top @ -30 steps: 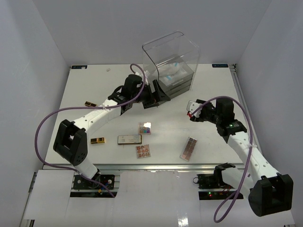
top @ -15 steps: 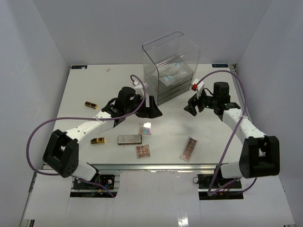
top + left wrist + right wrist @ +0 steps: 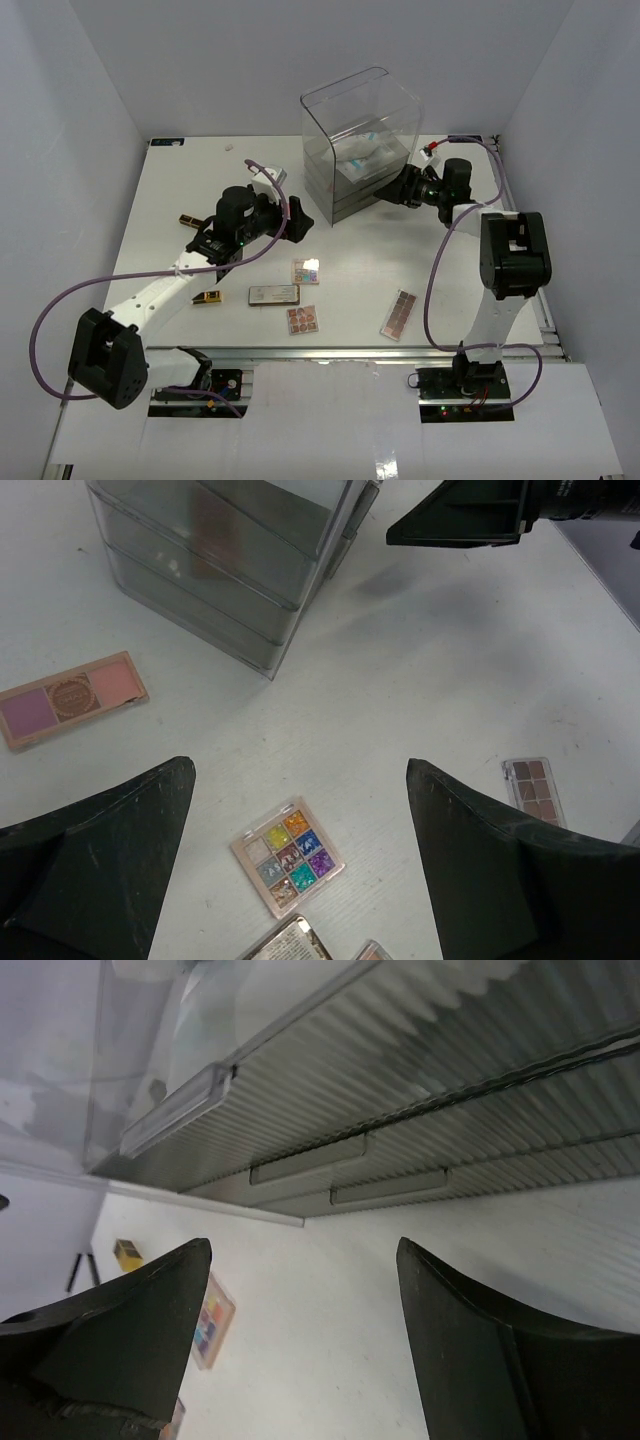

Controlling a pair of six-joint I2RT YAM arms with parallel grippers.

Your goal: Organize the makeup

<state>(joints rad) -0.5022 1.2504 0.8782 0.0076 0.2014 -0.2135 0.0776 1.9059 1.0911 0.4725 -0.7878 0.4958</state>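
Overhead, the tall clear plastic drawer box (image 3: 360,130) stands toward 1 o'clock on the white counter (image 3: 200,180), with white-and-light-blue packets (image 3: 362,152) inside it. The left hand (image 3: 292,216) hovers at 8 o'clock of the box, its fingers spread wide and empty. Its wrist view looks down on a square multicoloured eyeshadow palette (image 3: 288,857) and a pink-and-purple three-pan palette (image 3: 70,697). The right hand (image 3: 396,189) is at 4 o'clock of the box, close to the drawer fronts, fingers apart with nothing between them. Toward 6 o'clock lie the grey rectangular compact (image 3: 273,294) and a round-pan pink-brown palette (image 3: 303,319). A long brown palette (image 3: 400,314) lies at 5 o'clock. One black-gold tube (image 3: 193,220) rests at 9 o'clock, a second black-gold tube (image 3: 207,297) at 8 o'clock.
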